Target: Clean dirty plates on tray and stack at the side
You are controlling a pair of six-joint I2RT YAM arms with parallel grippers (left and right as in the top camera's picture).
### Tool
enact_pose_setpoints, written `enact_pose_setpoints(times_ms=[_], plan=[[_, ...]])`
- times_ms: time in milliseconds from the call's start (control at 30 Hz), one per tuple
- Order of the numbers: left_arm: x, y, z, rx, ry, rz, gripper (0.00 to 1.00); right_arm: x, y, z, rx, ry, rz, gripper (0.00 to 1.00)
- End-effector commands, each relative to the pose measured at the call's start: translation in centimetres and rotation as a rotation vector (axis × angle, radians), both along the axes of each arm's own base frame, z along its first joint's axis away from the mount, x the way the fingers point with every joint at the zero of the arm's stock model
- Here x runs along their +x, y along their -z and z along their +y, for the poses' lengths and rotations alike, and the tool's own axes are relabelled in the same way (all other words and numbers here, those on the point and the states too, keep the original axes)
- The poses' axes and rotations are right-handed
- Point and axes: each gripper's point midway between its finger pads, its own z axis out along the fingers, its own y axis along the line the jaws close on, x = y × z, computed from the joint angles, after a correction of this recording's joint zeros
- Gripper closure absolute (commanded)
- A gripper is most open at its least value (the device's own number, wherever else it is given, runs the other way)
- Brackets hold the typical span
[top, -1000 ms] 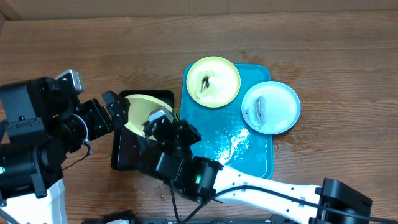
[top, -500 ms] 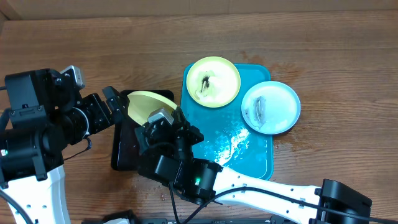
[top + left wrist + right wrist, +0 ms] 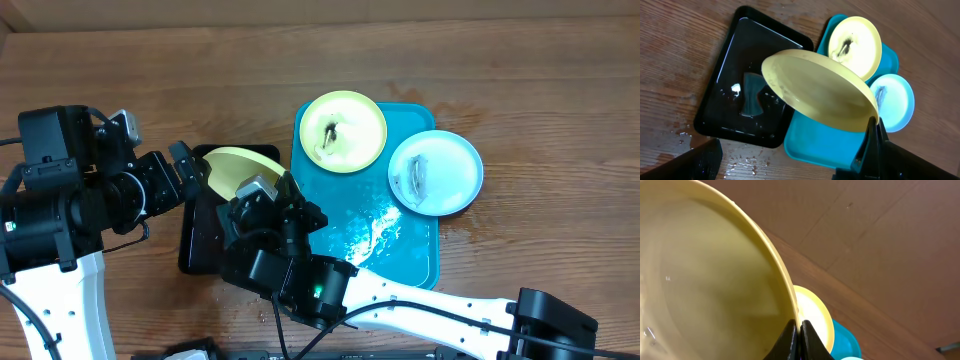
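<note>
A pale yellow-green plate hangs tilted above the black tray. My right gripper is shut on its rim; the right wrist view shows the fingers pinching the plate. My left gripper is open beside the plate's left edge; in the left wrist view the plate shows in front of it. A second yellow-green plate with a dark smear and a light blue plate lie on the turquoise tray.
The black tray holds shallow water and a grey patch. Water drops lie on the wood near its corner. The blue plate overhangs the turquoise tray's right edge. The right arm stretches along the front of the table.
My right wrist has barely moved over the held plate. The left arm has turned a little. The plate sits slightly higher in view.
</note>
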Motion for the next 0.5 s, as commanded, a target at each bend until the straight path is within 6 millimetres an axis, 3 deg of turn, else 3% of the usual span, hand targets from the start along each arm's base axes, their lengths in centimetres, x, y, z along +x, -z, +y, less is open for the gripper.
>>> enact_pose_setpoints(times_ms=[0, 133, 300, 467], plan=[[0.1, -0.5, 0.3, 0.017, 0.005, -0.019, 0.0, -0.1, -2.4, -0.3, 0.05, 0.016, -0.035, 0.96], [0.1, -0.7, -0.1, 0.021, 0.055, -0.036, 0.0, -0.1, -2.6, -0.1, -0.057, -0.018, -0.045, 0.96], [0.1, -1.4, -0.8, 0.003, 0.098, -0.08, 0.0, 0.0, -2.8, 0.0, -0.391, -0.11, -0.065, 0.96], [0.1, -2.9, -1.7, -0.023, 0.128, -0.16, 0.0, -0.7, -3.4, 0.9, -0.43, -0.143, -0.09, 0.96]])
